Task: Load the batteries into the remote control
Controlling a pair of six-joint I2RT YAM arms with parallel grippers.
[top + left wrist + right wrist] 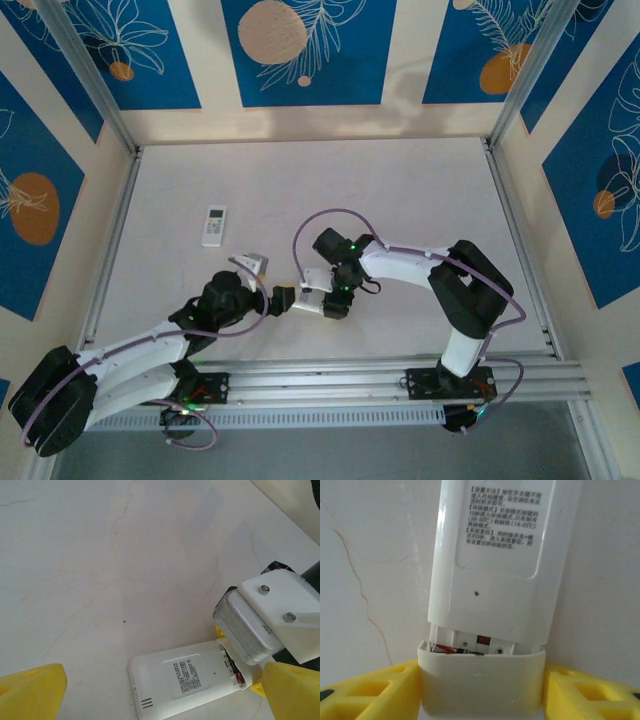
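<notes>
The white remote control (500, 555) lies back up on the table, printed label upward. Its battery cover (480, 680) is slid partly off the near end. My right gripper (480, 690) holds that cover, one yellow finger (370, 692) against each side. A red and dark part shows in the gap (455, 650); the batteries are hidden. In the left wrist view the same remote (185, 680) lies between the wide-open fingers of my left gripper (160, 690), untouched by them. From above, the left gripper (283, 298) and the right gripper (328, 300) are close together but apart near the table's front.
A second white remote (215, 225) lies face up further back on the left. The small white piece (256, 265) at my left wrist is its camera mount. The pale table (400, 200) has low metal rails (110, 240) along its sides.
</notes>
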